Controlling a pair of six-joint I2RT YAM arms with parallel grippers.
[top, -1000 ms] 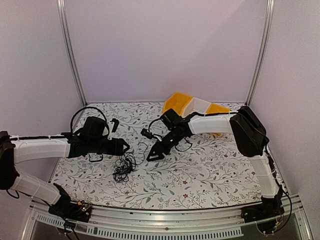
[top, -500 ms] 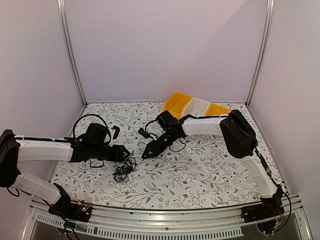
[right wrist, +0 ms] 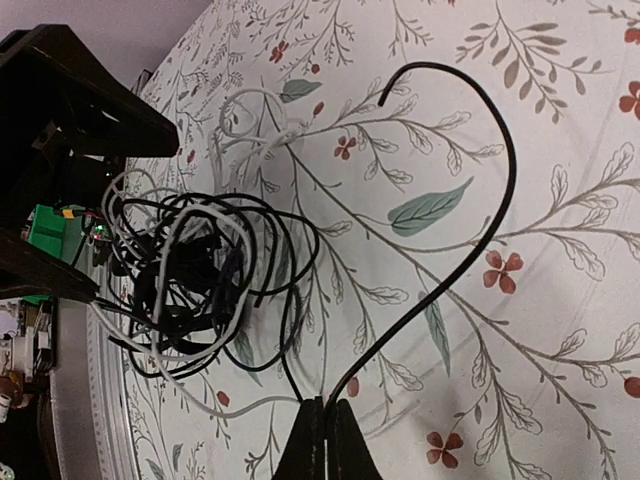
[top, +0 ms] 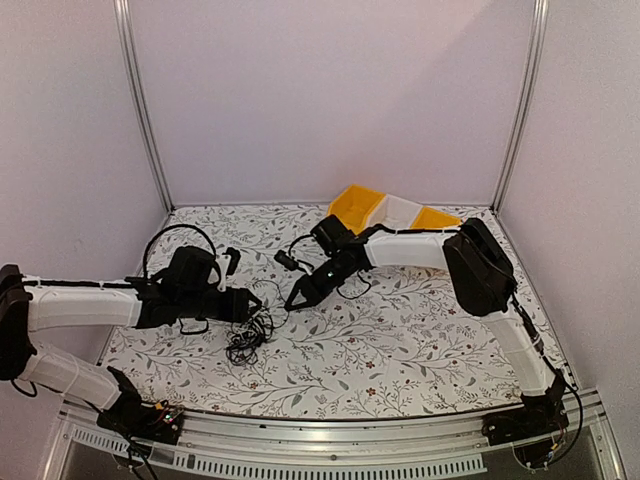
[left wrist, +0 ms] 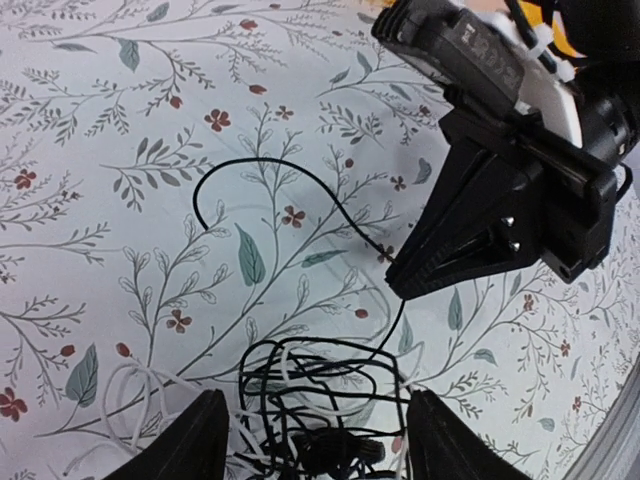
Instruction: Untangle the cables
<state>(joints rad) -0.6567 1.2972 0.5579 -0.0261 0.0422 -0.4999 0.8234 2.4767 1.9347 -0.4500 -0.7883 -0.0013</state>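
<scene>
**Cables and both arms, three views.** The cables (top: 248,336) lie as one loose clump on the floral-printed table (top: 420,350), left of centre and towards the near edge. In the top view the clump is slightly longer from far to near than from side to side. The right wrist view shows the clump (right wrist: 195,285) as black loops mixed with white wires (right wrist: 150,345).

One black strand (right wrist: 497,215) leaves the clump and enters the tips of the right claw (right wrist: 322,435), which is clenched on it. From the tips the strand rises, bows out to the right and curls back to a free end pointing down and left. In the left wrist view the same strand (left wrist: 300,172) arcs across the cloth to the right claw (left wrist: 400,285), then drops to the clump (left wrist: 330,385).

The left arm lies low, with its forearm nearly level. The left claw (top: 252,300) points right at the far edge of the clump. Its fingers (left wrist: 205,440) are spread wide on either side of the clump and grasp nothing.

The right arm folds at a raised elbow near the right wall. Its forearm reaches left, and the right claw (top: 292,303) pitches down with its tip at the table, just beside the left claw.

Yellow and white bins (top: 360,205) stand at the far edge of the table.
</scene>
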